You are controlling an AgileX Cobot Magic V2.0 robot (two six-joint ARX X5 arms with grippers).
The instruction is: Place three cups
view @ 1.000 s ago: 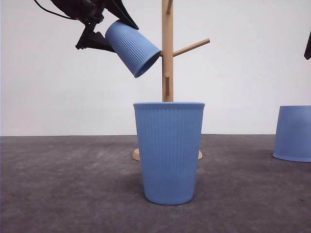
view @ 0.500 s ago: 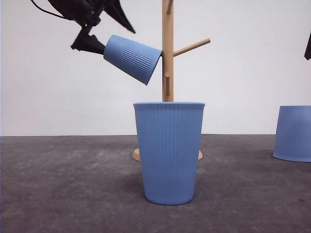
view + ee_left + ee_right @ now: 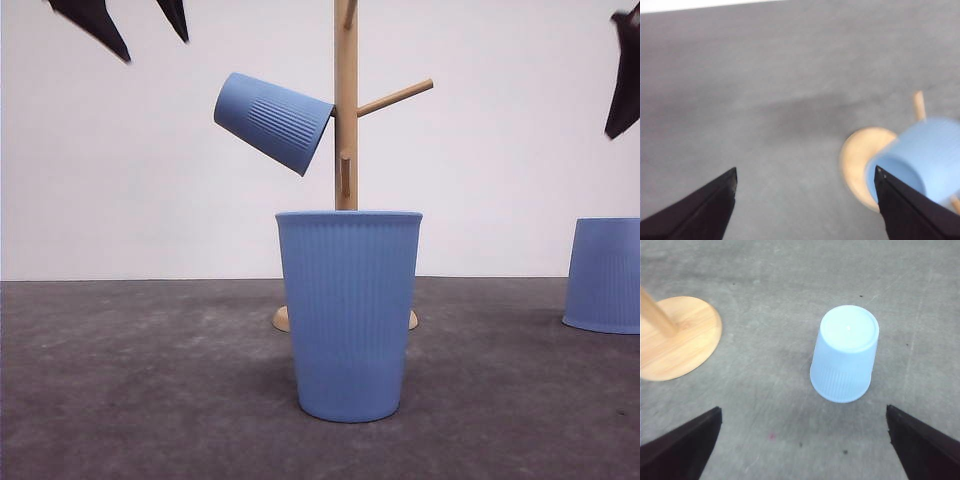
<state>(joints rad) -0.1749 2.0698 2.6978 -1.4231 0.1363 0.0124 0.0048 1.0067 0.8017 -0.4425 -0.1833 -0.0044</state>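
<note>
Standing at the table front, I am seeing one cup [image 3: 272,121] hanging mouth-down and tilted on a peg of the wooden rack [image 3: 345,100], touching the post, with nothing gripping it. The left gripper [image 3: 135,22] is sitting high and to the left, well apart from that cup, its two fingers spread and empty. A second cup [image 3: 348,312] is standing upright on the grey table [image 3: 130,380] directly before the rack, and a third cup [image 3: 604,274] is resting rim-down at the right edge. The right gripper [image 3: 625,75] is showing as a dark sliver above it; from here I cannot tell how its fingers are set. Looking through the left wrist camera, the gripper [image 3: 805,205] is splayed wide with bare table between its fingers, and the hung cup [image 3: 920,162] is appearing blurred beside the rack's round base [image 3: 857,160]. Looking through the right wrist camera, the gripper [image 3: 805,450] is hanging parted and empty over the inverted cup [image 3: 845,354], the rack base [image 3: 677,337] lying well off to one side. In my judgement the right arm is taking the next pick: it should be centring on the cup, descending squarely and closing on the ribbed wall below the base, gently, since a thin tumbler is likely to slip or deform.
</note>
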